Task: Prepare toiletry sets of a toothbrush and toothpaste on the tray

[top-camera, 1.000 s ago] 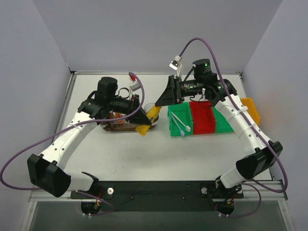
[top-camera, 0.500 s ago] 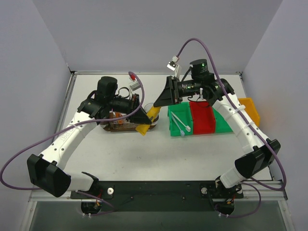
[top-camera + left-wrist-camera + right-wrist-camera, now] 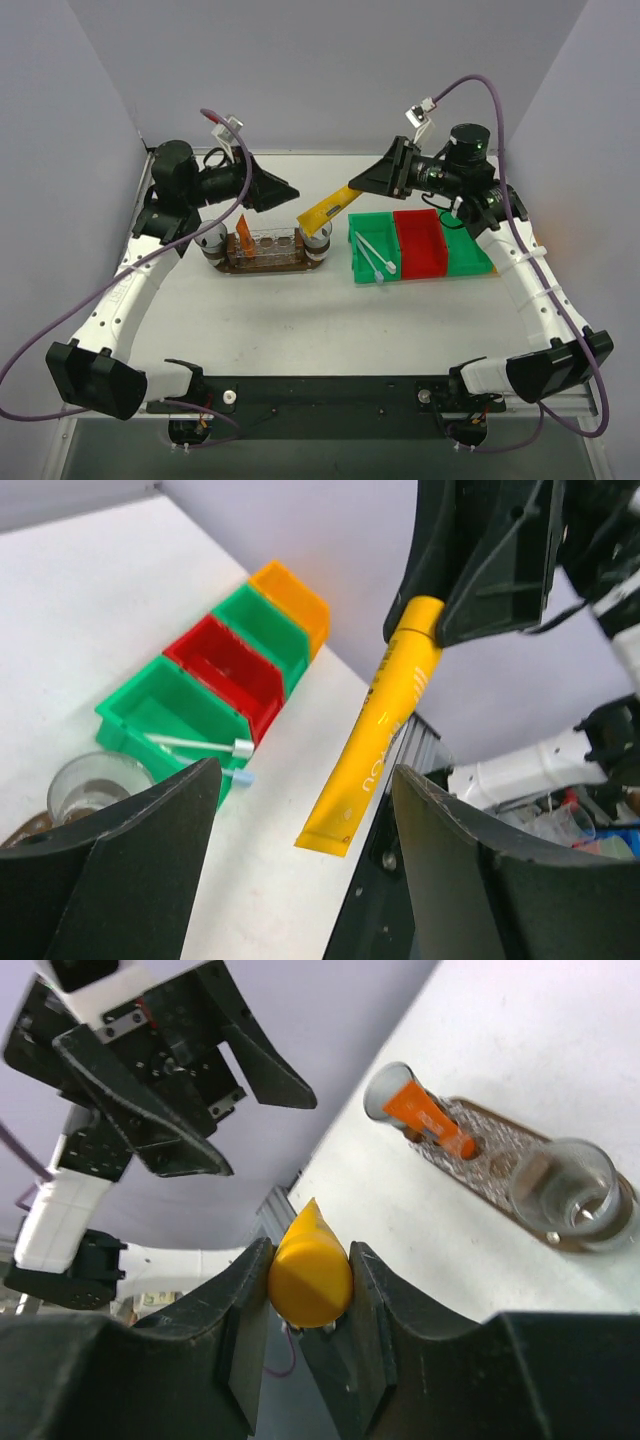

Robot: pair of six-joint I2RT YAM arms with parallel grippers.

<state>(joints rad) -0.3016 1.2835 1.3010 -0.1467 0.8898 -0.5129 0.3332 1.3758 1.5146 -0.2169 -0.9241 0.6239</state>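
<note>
My right gripper (image 3: 358, 188) (image 3: 308, 1250) is shut on the cap end of a yellow-orange toothpaste tube (image 3: 325, 210) (image 3: 385, 730) (image 3: 310, 1272). The tube hangs slanted in the air above the right end of the tray (image 3: 270, 268) (image 3: 482, 1157). My left gripper (image 3: 285, 192) (image 3: 303, 775) stands open and empty, back left of the tube and apart from it. A smaller orange tube (image 3: 242, 232) (image 3: 432, 1125) leans in the tray just right of the clear cup (image 3: 398, 1095) at its left end. White toothbrushes (image 3: 372, 258) (image 3: 195, 745) lie in the left green bin (image 3: 360, 270).
Another clear cup (image 3: 570, 1192) (image 3: 95, 785) stands at the tray's right end. A red bin (image 3: 420, 245) and a second green bin (image 3: 468, 252) sit in a row right of the toothbrush bin, and the yellow bin (image 3: 295, 595) ends the row.
My left gripper opened, let go of the yellow tube and drew back to the left. My right gripper kept the tube and lifted it up and to the right.
</note>
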